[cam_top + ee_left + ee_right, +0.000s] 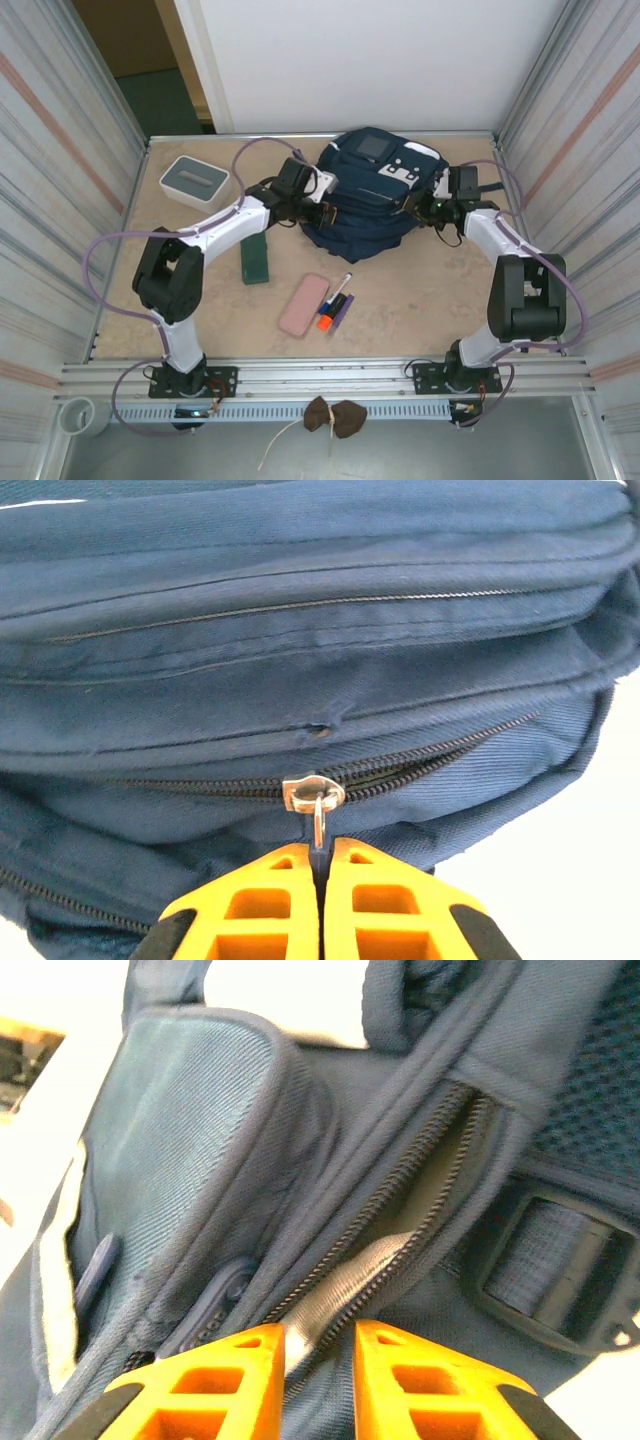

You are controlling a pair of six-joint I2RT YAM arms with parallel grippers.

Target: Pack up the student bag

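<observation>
- Student bag [368,228], a large navy blue fabric backpack with white patches and a grey front square, lies at the far middle of the beige table [420,300], between the two arms.
- Seen from the left wrist, the bag [300,680] has stacked seams and a dark zipper line that is partly parted to the right of a silver metal zipper slider [313,792].
- The left gripper [320,865] has its orange fingers [260,910] pressed together on the thin pull tab hanging from that slider. From above, the left gripper [322,212] sits at the bag's left side.
- The right gripper [413,207] meets the bag's right side, beside a dark strap and buckle [560,1260].
- Its orange fingers [215,1385] stand a little apart at an open stretch of zipper [400,1200], and pale grey lining runs into the gap. Whether the right gripper [320,1355] pinches it cannot be told.
- A small white-and-grey box [195,181] sits far left.
- A dark green rectangular block [255,260] lies nearer, left of centre.
- A flat pink case [304,304] lies just beside a cluster of pens [335,305], near the front middle.
</observation>
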